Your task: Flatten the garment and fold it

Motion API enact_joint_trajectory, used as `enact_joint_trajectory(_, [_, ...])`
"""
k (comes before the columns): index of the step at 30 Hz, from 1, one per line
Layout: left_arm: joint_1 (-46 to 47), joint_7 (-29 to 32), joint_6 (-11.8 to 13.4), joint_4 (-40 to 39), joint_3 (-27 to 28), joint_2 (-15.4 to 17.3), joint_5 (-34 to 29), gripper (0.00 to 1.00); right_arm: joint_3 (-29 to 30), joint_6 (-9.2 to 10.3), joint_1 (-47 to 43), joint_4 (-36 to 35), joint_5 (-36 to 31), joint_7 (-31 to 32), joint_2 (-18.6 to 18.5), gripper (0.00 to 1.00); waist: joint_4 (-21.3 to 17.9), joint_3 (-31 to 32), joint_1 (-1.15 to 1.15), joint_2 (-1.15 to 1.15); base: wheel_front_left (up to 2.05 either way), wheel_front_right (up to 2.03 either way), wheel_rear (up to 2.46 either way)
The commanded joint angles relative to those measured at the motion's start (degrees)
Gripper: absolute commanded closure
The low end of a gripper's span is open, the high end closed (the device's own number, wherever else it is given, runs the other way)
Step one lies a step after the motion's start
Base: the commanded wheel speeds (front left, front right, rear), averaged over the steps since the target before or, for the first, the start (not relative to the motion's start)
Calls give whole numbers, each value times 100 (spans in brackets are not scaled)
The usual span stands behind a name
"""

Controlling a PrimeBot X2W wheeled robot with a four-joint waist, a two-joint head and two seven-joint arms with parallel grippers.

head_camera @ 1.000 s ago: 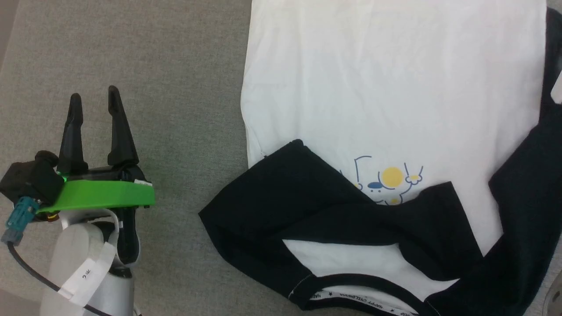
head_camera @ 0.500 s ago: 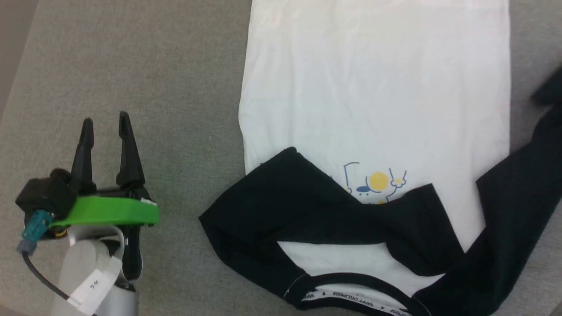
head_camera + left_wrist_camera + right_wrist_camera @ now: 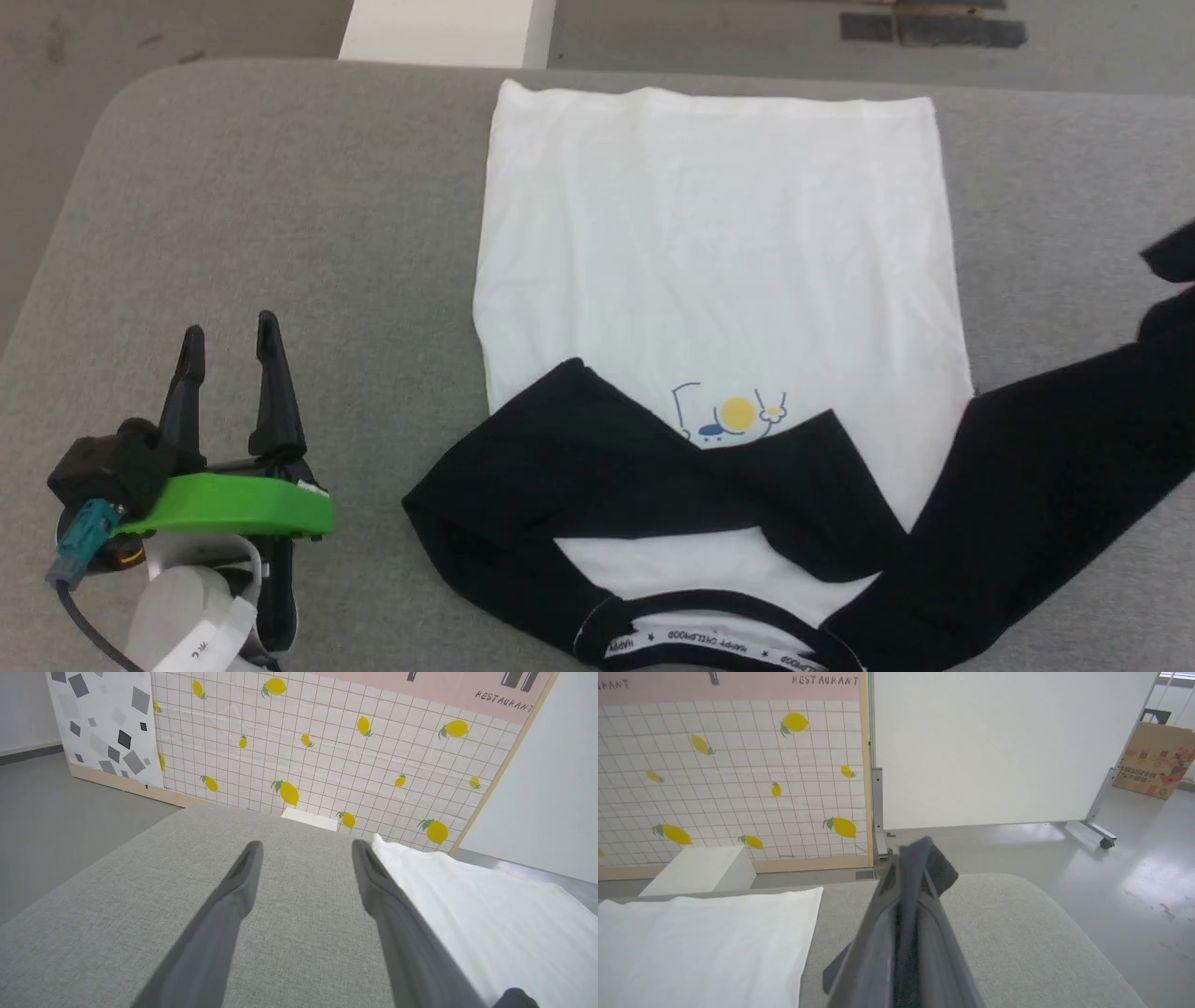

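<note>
The garment lies on a grey padded surface with its white body spread flat and its hem at the far side. One black sleeve is folded across the chest, below the yellow-and-blue print. The other black sleeve stretches off to the right edge, its end raised. My right gripper is shut on that sleeve's black cloth. My left gripper stands open over bare surface left of the garment, its fingertips beside the white body.
The grey padded surface has a rounded far-left corner and bare room left of the garment. Beyond its far edge stand a white box, a lemon-patterned wall panel, a white partition on wheels and a cardboard box.
The head camera has pulled back, so the far edge and hem now show. My right gripper has shut on the right sleeve, which is drawn out sideways. The left gripper stays open.
</note>
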State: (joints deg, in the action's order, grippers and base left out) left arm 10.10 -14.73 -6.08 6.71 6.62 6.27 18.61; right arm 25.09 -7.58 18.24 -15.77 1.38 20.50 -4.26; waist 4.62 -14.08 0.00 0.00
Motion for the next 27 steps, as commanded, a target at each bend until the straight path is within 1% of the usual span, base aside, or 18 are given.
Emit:
enact_joint_trajectory(1, [-116, -27, -22, -18, -1, 29, -99, 0, -228, 9, -173, -375, 43, 14, 58, 100, -215, 236, 0, 0, 0, 0, 0])
enact_joint_trajectory(2, [-142, -27, -29, -1, -13, 43, -99, 0, -598, 9, -385, -891, 81, 108, 105, 100, -233, 279, 0, 0, 0, 0, 0])
enact_joint_trajectory(5, [-140, -27, -45, 25, -58, 52, -86, 0, -1272, 9, -673, -1384, 123, 257, 131, 100, -229, 327, 0, 0, 0, 0, 0])
enact_joint_trajectory(9, [-128, -27, -59, 52, -108, 50, -76, 0, -2184, 9, -882, -1337, 255, 357, 135, 100, -205, 363, 0, 0, 0, 0, 0])
enact_joint_trajectory(15, [-132, -27, -65, 12, -200, 34, -76, 0, -3607, 9, -856, -269, 354, 184, 137, 100, -84, 356, 0, 0, 0, 0, 0])
enact_joint_trajectory(19, [-92, -27, -72, 29, -214, 42, -39, 0, -4354, 9, -686, 469, 554, -57, 137, 100, 25, 285, 0, 0, 0, 0, 0])
enact_joint_trajectory(24, [-66, -27, -75, 34, -254, -2, -25, 0, -4998, 9, -457, 1412, 627, -219, 137, 100, 139, 211, 0, 0, 0, 0, 0])
enact_joint_trajectory(27, [-71, -27, -70, 44, -255, -32, -15, 0, -5259, 9, -388, 1936, 611, -146, 137, 100, 178, 186, 0, 0, 0, 0, 0])
